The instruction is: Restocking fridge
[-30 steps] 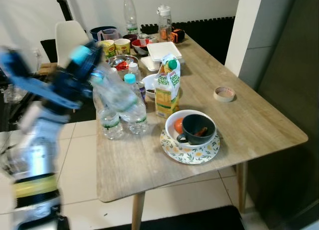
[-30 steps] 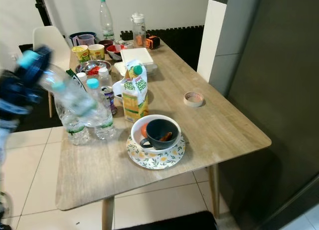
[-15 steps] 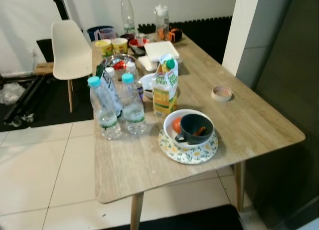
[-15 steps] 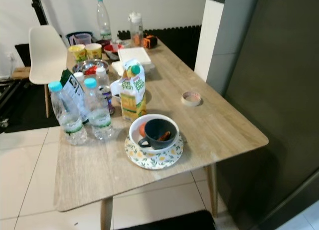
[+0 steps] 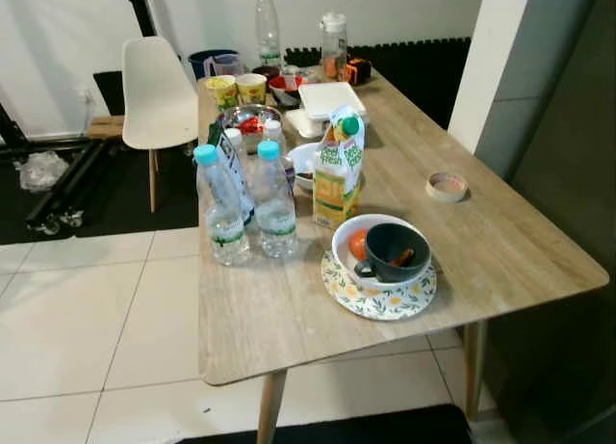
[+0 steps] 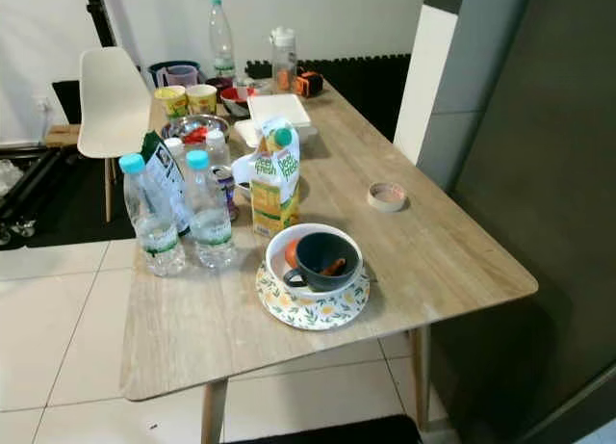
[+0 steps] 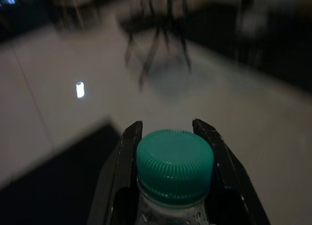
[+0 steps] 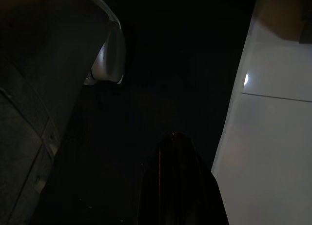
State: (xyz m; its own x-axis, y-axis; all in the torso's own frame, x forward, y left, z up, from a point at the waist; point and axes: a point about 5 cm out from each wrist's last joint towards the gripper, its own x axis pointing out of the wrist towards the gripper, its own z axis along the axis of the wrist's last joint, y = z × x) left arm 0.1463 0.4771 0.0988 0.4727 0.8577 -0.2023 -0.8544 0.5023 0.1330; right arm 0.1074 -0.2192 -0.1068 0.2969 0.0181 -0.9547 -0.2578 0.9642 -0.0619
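1. Left pincer is clenched on a clear plastic water bottle with a green ribbed cap: one black finger flanks each side of the neck just under the cap, seen in the left wrist view over pale floor tiles.
2. The bottle's long axis runs across the pincer fingers, cap pointing up toward the wrist camera. So it is gripped at the neck, not the body.
3. Right pincer: wrist view is very dark and only a black finger outline can be made out. Cannot tell whether it is released or clenched.
4. On the light wooden desk sit two clear blue-capped water bottles, a yellow juice carton with a green cap, a dark mug in a white bowl on a floral plate, and a roll of tape.
5. A dark tall panel stands on the robot's right, likely the fridge; the loaded arm is the left, so delivery probably needs a turn right.
6. Judgement: one bottle is in transit, the rest are not yet restocked.
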